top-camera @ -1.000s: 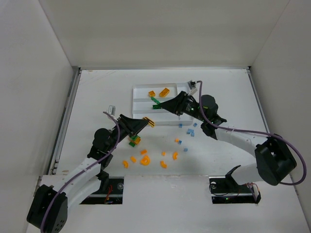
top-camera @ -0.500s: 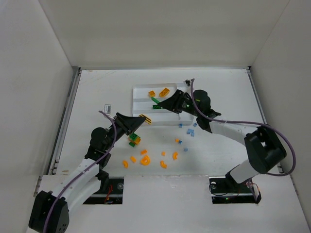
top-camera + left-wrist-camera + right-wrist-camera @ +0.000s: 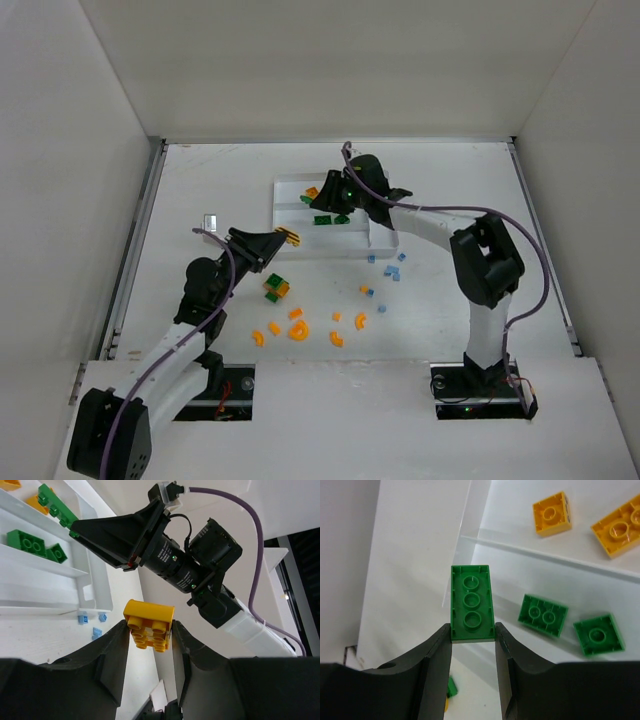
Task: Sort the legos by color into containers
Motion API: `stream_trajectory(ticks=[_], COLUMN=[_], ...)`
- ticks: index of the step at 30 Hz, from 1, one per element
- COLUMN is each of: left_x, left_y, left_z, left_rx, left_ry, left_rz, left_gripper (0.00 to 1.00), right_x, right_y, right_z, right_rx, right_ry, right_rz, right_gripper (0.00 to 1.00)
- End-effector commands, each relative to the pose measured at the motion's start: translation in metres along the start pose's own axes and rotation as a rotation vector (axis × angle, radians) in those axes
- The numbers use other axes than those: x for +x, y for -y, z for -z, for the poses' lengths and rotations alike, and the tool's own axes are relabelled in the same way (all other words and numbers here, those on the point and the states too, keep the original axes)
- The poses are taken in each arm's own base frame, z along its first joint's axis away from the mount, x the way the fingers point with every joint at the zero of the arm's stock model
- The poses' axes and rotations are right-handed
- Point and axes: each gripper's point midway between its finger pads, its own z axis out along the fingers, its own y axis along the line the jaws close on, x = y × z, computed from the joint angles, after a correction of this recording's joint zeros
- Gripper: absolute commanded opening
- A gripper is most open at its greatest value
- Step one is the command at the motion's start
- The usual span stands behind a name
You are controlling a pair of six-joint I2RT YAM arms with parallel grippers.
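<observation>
My left gripper (image 3: 286, 237) is shut on a yellow brick (image 3: 149, 625) and holds it above the table, at the white tray's left edge. My right gripper (image 3: 322, 195) is shut on a long dark green brick (image 3: 471, 610), held over the tray's left part (image 3: 470, 517). Below it, two green bricks (image 3: 542, 615) (image 3: 598, 635) lie in the middle slot. Yellow bricks (image 3: 551, 514) (image 3: 620, 527) lie in the far slot. A green and yellow pair (image 3: 274, 288), orange curved bits (image 3: 298, 328) and pale blue pieces (image 3: 395, 270) lie loose on the table.
The tray's near wall (image 3: 330, 255) stands between the loose pieces and the slots. The right arm (image 3: 200, 575) reaches across in front of my left gripper. White walls close in the table at left, right and back.
My right gripper has come down toward the tray's left part, carrying the green brick. My left gripper has drifted slightly left and away with the yellow brick.
</observation>
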Motion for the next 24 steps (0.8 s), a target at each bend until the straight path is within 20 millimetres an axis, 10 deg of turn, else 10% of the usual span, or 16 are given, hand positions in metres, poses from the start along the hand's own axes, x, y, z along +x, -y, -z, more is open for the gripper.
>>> stream_trajectory(ticks=[1,16,24], left_x=[-0.012,-0.039,-0.047], left_y=[0.003,-0.011,-0.038], left_z=[-0.002,-0.01,-0.023], left_rx=[0.023,-0.047,-0.157], left_ry=[0.044,0.148,0.192], left_rz=[-0.039,-0.038,-0.032], left_gripper=[0.04,0.05,0.05], right_x=[0.013,0.018,0.009], right_y=[0.003,-0.009,-0.007], right_z=[-0.014,-0.053,-0.031], right_rx=[0.071,0.088,0.096], right_ry=[-0.07,-0.149,-0.1], right_rz=[0.078,0.121,0.14], right_gripper=[0.37,0.48,0.61])
